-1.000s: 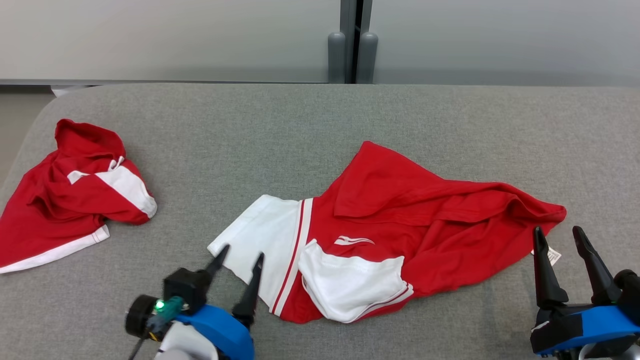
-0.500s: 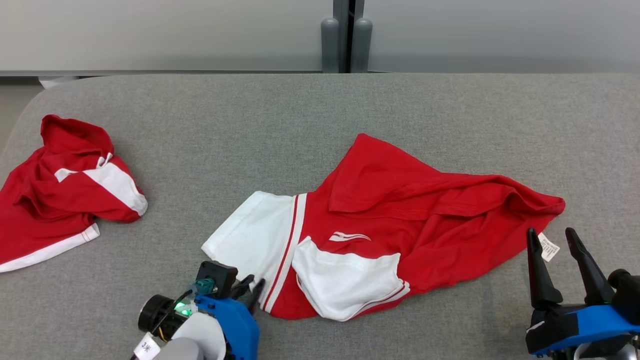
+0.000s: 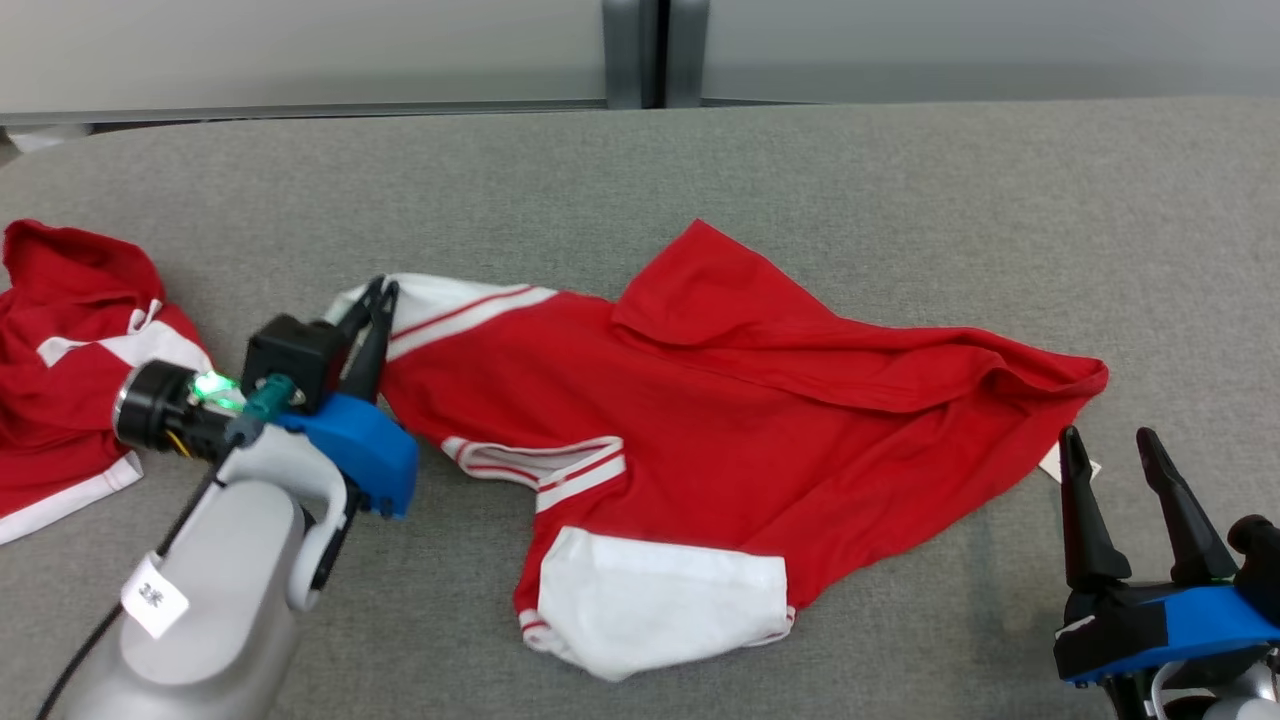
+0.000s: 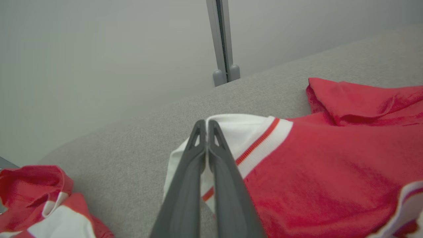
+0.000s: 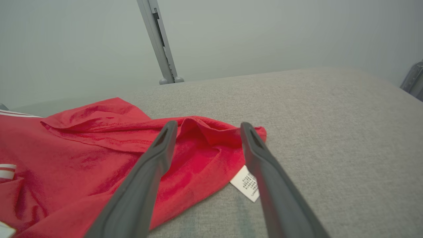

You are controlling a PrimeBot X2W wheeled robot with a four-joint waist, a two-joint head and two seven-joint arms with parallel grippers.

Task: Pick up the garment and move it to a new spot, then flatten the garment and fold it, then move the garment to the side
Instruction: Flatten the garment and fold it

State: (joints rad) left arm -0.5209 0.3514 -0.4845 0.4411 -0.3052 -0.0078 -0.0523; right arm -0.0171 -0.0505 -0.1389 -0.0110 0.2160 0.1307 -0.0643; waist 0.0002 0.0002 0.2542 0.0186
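The garment (image 3: 760, 420), a red shirt with white sleeves, lies crumpled across the middle of the grey padded table (image 3: 800, 160). My left gripper (image 3: 380, 290) is shut on the edge of its white sleeve (image 3: 450, 298) at the shirt's far-left corner; in the left wrist view the closed gripper (image 4: 206, 123) lies over that white cuff (image 4: 244, 132). The other white sleeve (image 3: 660, 610) lies flat at the front. My right gripper (image 3: 1106, 437) stands open just off the shirt's right hem, by a white care label (image 3: 1050, 462). In the right wrist view the open gripper (image 5: 208, 125) frames the red hem (image 5: 198, 148) and the label (image 5: 248, 185).
A second red and white garment (image 3: 60, 400) lies bunched at the table's left edge, close to my left arm, and shows too as the red heap (image 4: 39, 198) in the left wrist view. A grey wall with a vertical post (image 3: 640, 50) runs behind the table.
My left gripper closed on the white sleeve and carried it back and to the left, unfolding that side of the shirt. The head camera has shifted. The right gripper has stayed open in place.
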